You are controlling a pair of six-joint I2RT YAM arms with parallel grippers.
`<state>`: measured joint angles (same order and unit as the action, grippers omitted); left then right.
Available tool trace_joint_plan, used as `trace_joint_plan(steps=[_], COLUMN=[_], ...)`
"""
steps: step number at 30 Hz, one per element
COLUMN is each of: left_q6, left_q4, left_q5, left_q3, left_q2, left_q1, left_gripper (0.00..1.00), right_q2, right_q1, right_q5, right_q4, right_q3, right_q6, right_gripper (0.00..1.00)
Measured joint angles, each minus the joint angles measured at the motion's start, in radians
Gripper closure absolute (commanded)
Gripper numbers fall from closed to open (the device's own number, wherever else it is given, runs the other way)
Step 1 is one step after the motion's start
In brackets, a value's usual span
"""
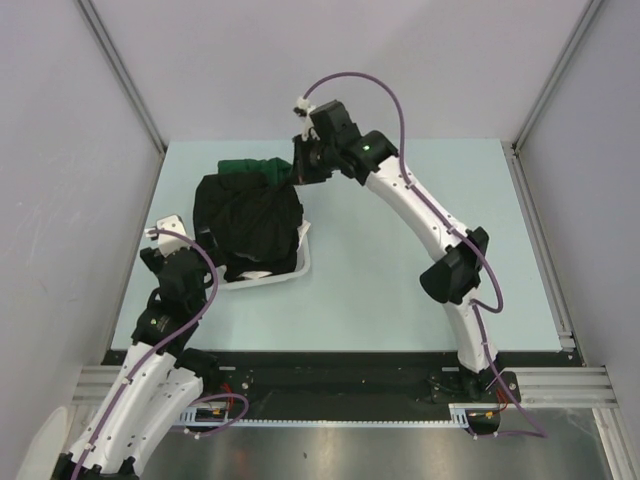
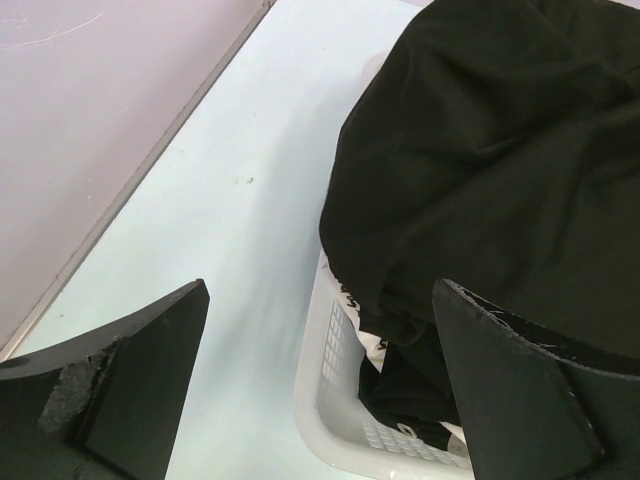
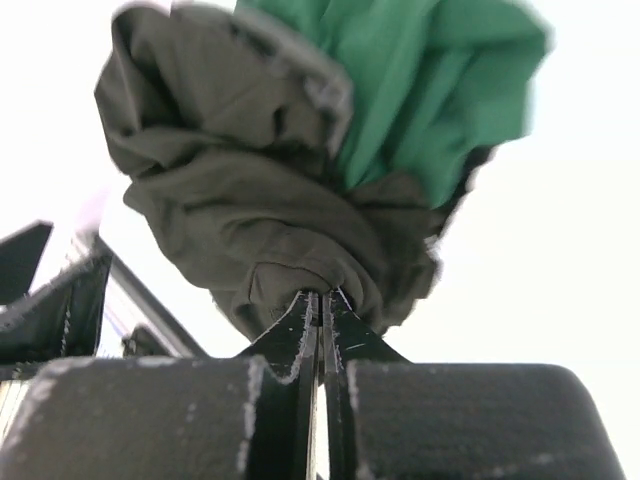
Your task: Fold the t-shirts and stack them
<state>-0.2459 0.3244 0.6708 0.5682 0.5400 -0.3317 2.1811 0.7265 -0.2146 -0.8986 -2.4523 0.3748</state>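
While my right hand [image 3: 320, 300] sits at the bottom centre of its own wrist view, its two fingers are pinched flat together on a fold of a black t-shirt [image 3: 240, 200], so this hand is closed and gripping that cloth. The shirt bunches straight up from the fingertips and fills the middle of that frame. A green t-shirt [image 3: 430, 90] spills out of the bunch toward the upper right; whether the green cloth is caught in the pinch too, I cannot tell. From overhead this hand is at the upper middle of the frame, right against the far end of the clothes pile, with the green cloth just to its left.

My left hand [image 2: 320, 300] is wide open and holds nothing. Its dark fingers stand at the lower left and lower right of the left wrist view, apart from any cloth. Between and beyond them is the corner of a white slatted basket [image 2: 330, 370]. The black t-shirt [image 2: 480, 150] is heaped over its rim, filling the upper right of that frame. More dark cloth with white print lies down inside the basket. Overhead, the left hand is at the left of the frame, just beside the basket's left side, with the pale counter [image 1: 400, 280] spreading out to the right.
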Motion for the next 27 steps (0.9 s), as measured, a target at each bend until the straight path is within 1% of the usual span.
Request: trace_joint_plan(steps=[7,14,17,22,27], left_q6=[0.000,-0.001,-0.001,-0.001,-0.008], left_q4=[0.000,-0.001,-0.007,-0.009,-0.011], left_q5=[-0.001,-0.004,-0.009,-0.020,-0.024], left_q3=[0.000,0.000,-0.005,-0.012,-0.014], left_q2=[0.000,-0.003,-0.003,-0.002,-0.003], left_q1=[0.000,0.000,0.000,0.000,0.000], left_gripper=[0.01,0.00,0.00,0.01,0.01], right_q2=[-0.103,-0.290,-0.367,-0.458,-0.477], right_q1=[-0.146,-0.353,-0.410,-0.437,-0.442], right_q5=[0.035,0.126,0.164,0.199,0.222], right_q4=[0.042,0.119,0.152,0.179,0.178], right_q3=[-0.001,-0.001,0.000,0.001,0.012], right_q6=[-0.016,-0.060,-0.079,-0.108,-0.126], right_gripper=[1.00,1.00,1.00,1.00,1.00])
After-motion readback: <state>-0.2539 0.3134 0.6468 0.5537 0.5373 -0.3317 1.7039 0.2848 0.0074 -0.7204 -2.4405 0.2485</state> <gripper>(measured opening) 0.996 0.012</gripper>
